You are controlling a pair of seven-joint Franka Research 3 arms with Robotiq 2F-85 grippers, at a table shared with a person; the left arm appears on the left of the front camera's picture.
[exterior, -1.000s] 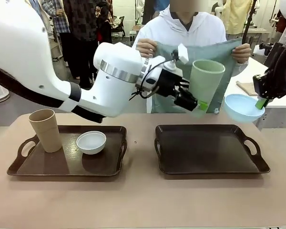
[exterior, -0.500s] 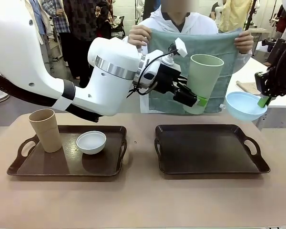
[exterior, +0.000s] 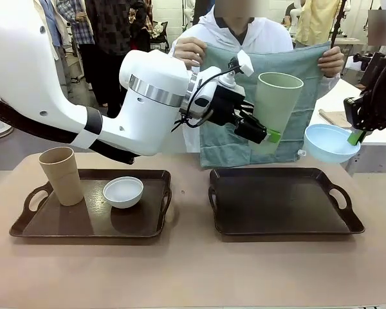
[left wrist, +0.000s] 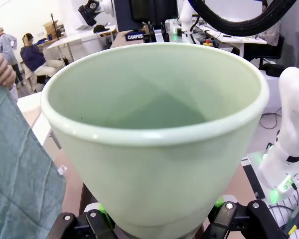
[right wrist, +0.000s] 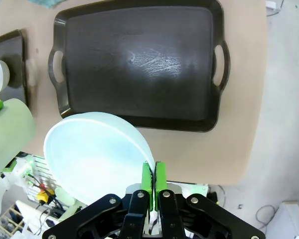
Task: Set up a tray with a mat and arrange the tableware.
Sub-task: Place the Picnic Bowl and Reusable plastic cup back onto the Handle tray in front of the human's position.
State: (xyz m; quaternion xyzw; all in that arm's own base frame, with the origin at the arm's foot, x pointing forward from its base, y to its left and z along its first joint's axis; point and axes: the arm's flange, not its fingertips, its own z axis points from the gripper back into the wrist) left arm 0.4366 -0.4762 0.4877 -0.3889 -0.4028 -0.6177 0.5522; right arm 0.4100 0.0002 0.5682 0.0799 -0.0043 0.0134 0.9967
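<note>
My left gripper [exterior: 266, 132] is shut on a pale green tumbler [exterior: 277, 105], holding it tilted in the air above the empty right tray [exterior: 280, 206]; in the left wrist view the tumbler [left wrist: 154, 134] sits between my fingers [left wrist: 97, 213]. My right gripper [exterior: 355, 136] pinches the rim of a light blue bowl [exterior: 326, 143] beyond that tray's right end, seen close in the right wrist view as bowl [right wrist: 92, 149] and gripper [right wrist: 153, 175]. The person holds a grey-green mat [exterior: 309, 77] spread upright in both hands behind the tumbler. A tan tumbler [exterior: 61, 175] and white bowl [exterior: 123, 191] stand on the left tray [exterior: 58, 222].
The two dark trays lie side by side on the tan table with a gap between them. The person stands at the far edge, directly behind the right tray. Other people and tables show in the background.
The person has lifted the mat higher and let it hang open. My left gripper has risen slightly with the green tumbler. The right gripper and blue bowl have hardly moved.
</note>
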